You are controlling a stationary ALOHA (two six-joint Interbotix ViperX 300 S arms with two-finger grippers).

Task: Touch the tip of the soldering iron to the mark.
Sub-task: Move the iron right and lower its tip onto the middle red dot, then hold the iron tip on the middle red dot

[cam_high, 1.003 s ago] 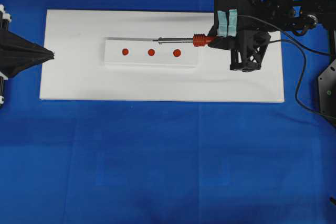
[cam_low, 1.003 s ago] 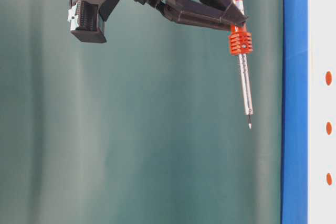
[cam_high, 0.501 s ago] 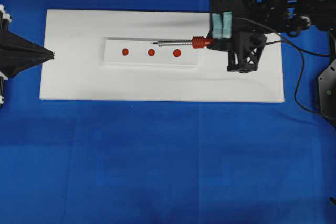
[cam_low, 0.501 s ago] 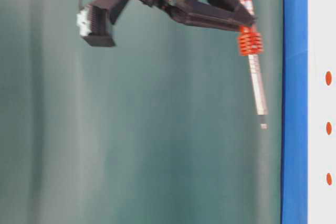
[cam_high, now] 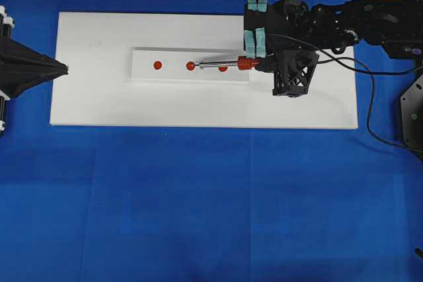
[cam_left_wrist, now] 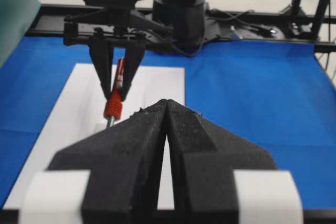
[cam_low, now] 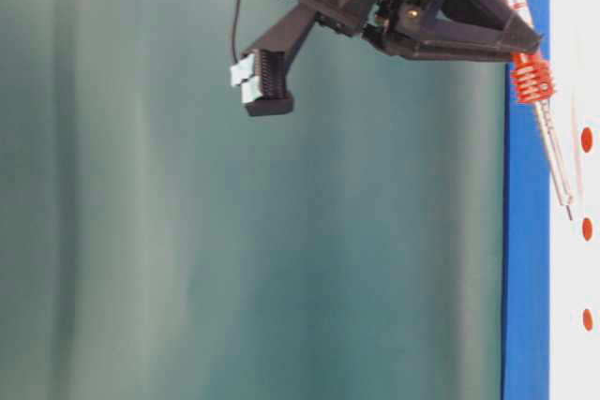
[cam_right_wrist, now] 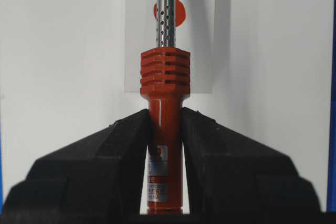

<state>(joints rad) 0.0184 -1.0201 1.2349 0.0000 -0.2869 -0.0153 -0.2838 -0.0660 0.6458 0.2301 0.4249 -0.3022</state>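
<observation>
Soldering iron [cam_high: 228, 65], a slim tool with a thin silver metal shaft and ribbed red-orange handle, was clamped by its handle between the black fingers of the right gripper [cam_right_wrist: 165, 129]; it slanted down over the raised white strip [cam_high: 149, 57] on the flat white board [cam_high: 92, 104]; its tip sat at the middle red round mark [cam_high: 190, 65], though contact could not be confirmed; the left gripper [cam_left_wrist: 165, 129], at the board's left end, was closed on nothing.

Red marks [cam_high: 157, 65]: three (one partly under the shaft)
Soldering iron [cam_high: 228, 65]: one
White boards [cam_high: 99, 97]: one
Raised strips [cam_high: 145, 74]: one
Grippers [cam_high: 264, 63]: two
</observation>
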